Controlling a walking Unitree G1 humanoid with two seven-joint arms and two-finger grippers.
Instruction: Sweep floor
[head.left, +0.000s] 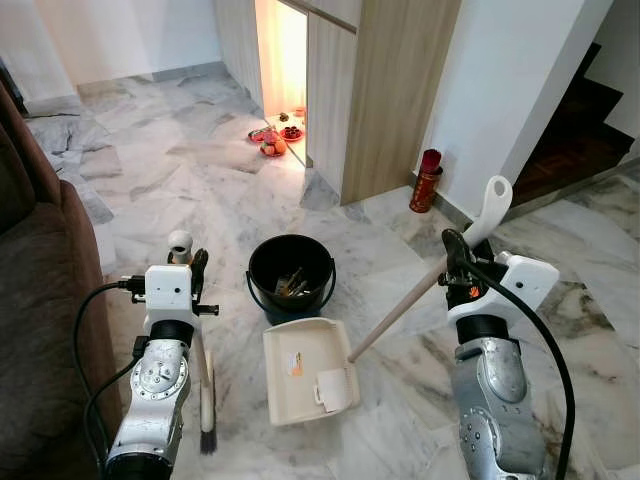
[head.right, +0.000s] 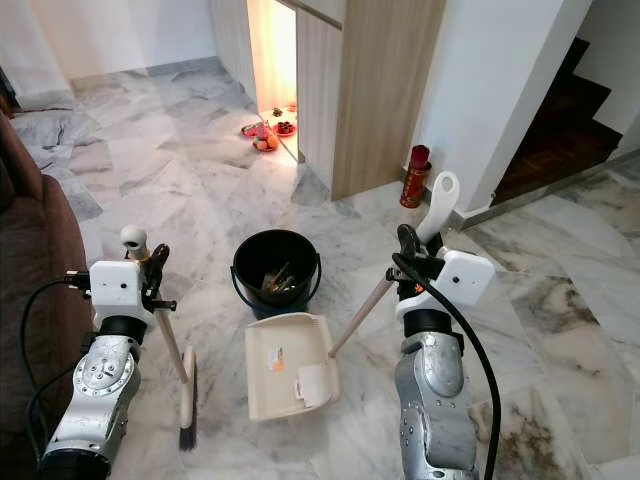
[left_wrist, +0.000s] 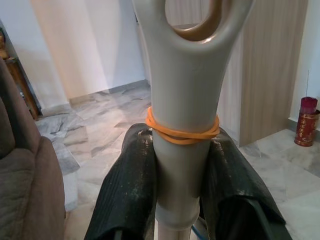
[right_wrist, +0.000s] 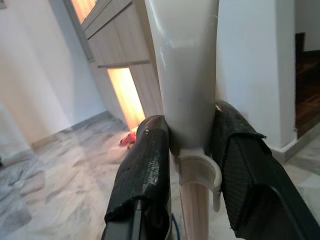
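Marble floor (head.left: 180, 150), grey-veined and glossy, runs across the scene. At far left stands a brown fabric sofa (head.left: 35, 290). Left gripper (left_wrist: 182, 175) is clamped on the pale plastic handle of a broom (head.left: 207, 395); an orange rubber band (left_wrist: 181, 131) rings that handle just above the ribbed black fingers (left_wrist: 127, 195). Dark bristles rest on the floor beside the left arm. At centre a round black bucket (head.left: 291, 272) holds mixed scraps, too small to identify. Touching its near side lies a cream plastic dustpan (head.left: 305, 368) containing a white mug and a small orange bit. Its wooden pole rises rightward to a white looped grip, on which the right gripper (right_wrist: 192, 165) is closed. Beyond, a red canister (head.left: 426, 181) stands by the wood-veneer cabinet (head.left: 385, 90).
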